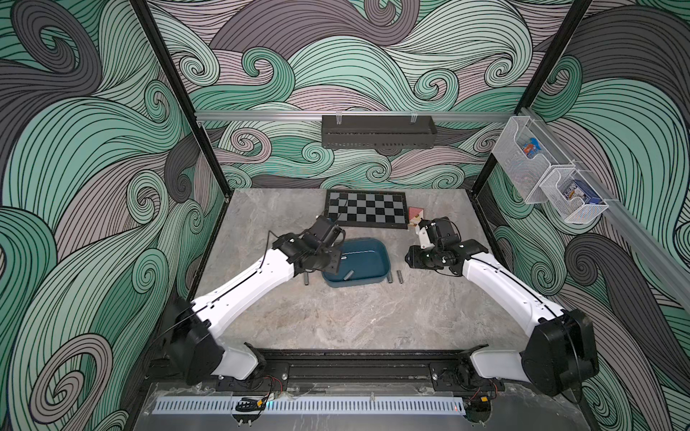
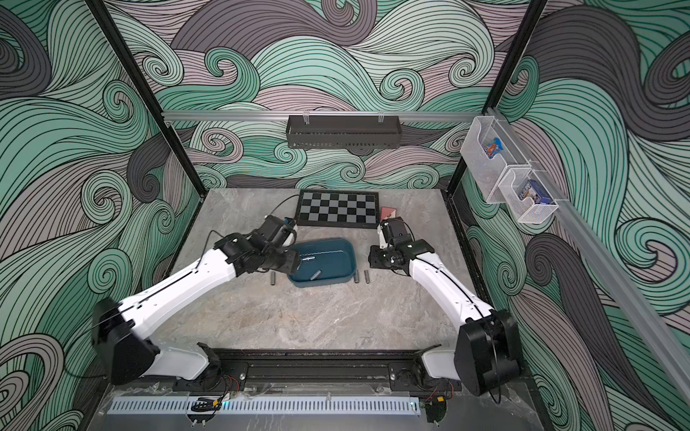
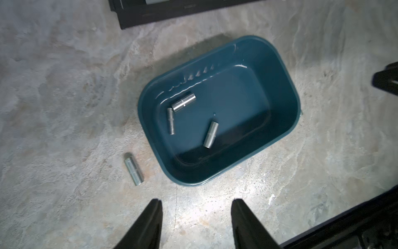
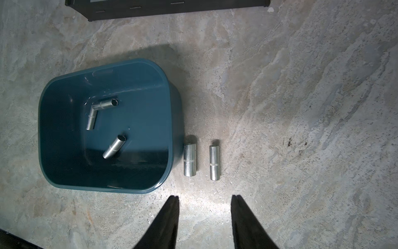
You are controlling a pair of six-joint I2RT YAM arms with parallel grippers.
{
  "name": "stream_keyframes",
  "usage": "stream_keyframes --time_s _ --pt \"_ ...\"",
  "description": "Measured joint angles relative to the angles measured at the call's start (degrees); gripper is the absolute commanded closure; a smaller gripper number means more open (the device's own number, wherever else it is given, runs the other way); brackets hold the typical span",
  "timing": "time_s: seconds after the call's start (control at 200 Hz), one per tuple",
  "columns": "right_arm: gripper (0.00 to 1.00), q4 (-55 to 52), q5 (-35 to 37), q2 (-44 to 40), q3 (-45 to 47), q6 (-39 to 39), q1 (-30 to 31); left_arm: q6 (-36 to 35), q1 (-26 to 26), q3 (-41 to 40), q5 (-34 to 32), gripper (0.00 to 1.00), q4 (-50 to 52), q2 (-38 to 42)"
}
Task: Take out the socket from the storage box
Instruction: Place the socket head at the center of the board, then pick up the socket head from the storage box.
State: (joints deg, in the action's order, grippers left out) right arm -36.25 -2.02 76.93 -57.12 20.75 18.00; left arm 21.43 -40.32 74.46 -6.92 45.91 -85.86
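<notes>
The storage box is a dark teal tub at mid-table. Three steel sockets lie on its floor: a thick socket, a thin socket touching it, and a lone socket. Outside the box, one socket lies at its left. Two more, a socket and its neighbour, lie side by side at its right. My left gripper hovers over the box's left end, open and empty. My right gripper hangs right of the box, open and empty.
A folded chessboard lies behind the box, with a small red carton at its right. A black perforated rack hangs on the back wall. White mesh baskets hang on the right wall.
</notes>
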Motion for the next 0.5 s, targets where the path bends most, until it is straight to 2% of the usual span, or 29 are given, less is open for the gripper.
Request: stream_keyframes --time_s 0.12,0.22,0.495 --pt "0.56 0.04 -0.55 0.00 0.94 0.00 -0.24 0.46 0.02 5.20 -2.54 0.51 0.04 -11.08" --pt "0.56 0.09 -1.16 0.00 1.31 0.00 -0.39 0.76 0.35 7.39 -3.72 0.53 -0.20 -17.40" --pt "0.56 0.46 -1.84 0.00 1.60 0.00 -0.72 1.68 2.45 8.63 -4.63 0.54 -0.83 -25.73"
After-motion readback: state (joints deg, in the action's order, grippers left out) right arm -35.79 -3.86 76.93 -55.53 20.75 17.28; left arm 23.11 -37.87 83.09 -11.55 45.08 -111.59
